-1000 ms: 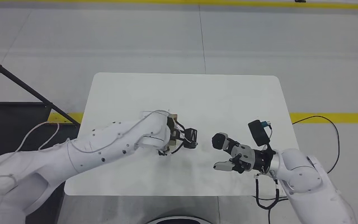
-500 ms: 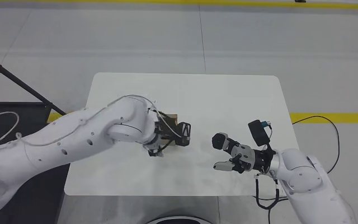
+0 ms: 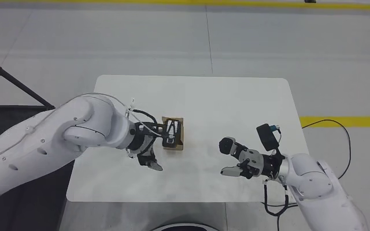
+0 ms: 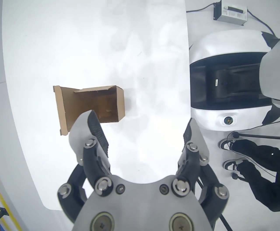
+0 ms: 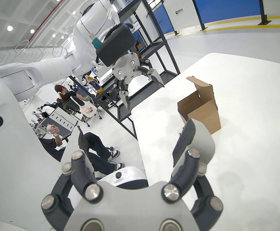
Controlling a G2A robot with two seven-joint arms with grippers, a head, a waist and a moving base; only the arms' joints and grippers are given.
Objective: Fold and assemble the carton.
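A small brown carton stands on the white table, its top open and one flap sticking up. My left gripper hangs open above the table just beside the carton, with nothing between its fingers. In the left wrist view the carton lies below, partly behind one fingertip of the open left gripper. My right gripper is open over the table's right half, well apart from the carton. The right wrist view has the right gripper in front and the raised left gripper farther off.
The table's near edge runs just below both arms. A black shelf rack stands beyond the table's side. A grey box with cables lies on the floor.
My left gripper has drawn back from the carton toward the left and lifted, and now stands open beside it. The carton stays where it was. The right arm has not moved.
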